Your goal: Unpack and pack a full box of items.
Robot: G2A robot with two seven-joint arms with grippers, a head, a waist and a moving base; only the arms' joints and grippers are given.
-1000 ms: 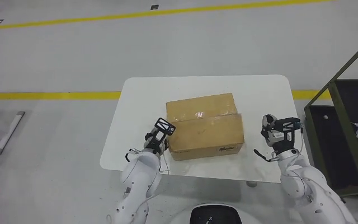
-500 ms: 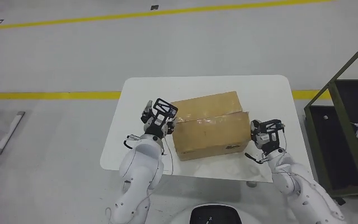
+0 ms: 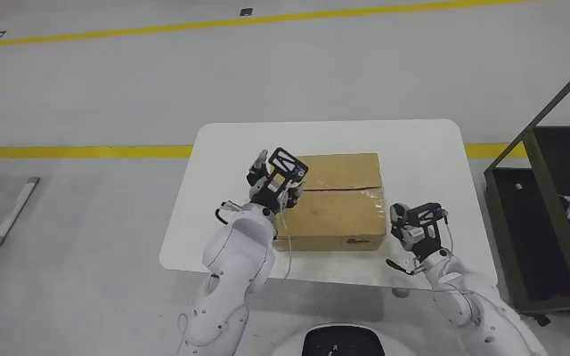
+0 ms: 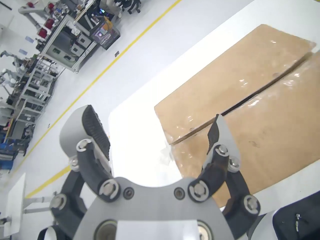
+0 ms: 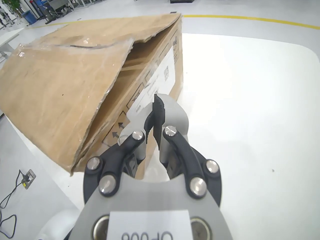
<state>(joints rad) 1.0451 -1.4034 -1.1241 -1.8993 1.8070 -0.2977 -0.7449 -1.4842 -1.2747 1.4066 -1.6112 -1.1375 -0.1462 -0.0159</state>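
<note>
Bracketing box (image 3: 334, 200): it sits on the table (image 3: 427, 147) between the two grippers, probably so each end can be worked.
Left gripper (image 4: 153, 121): jaws spread wide and empty, the seam (image 4: 262, 91) just ahead and one finger over the near flap (image 4: 262, 136).
Right gripper (image 5: 156, 106): jaws pressed together, holding nothing, with the box's end wall just past the tips, where that flap gapes.
Count: one box, two top flaps, two grippers.

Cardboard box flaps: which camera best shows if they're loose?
The right wrist view: one flap of the box bows up, leaving a dark gap. The left wrist view shows the seam between flaps; the top view, the whole box from above.
</note>
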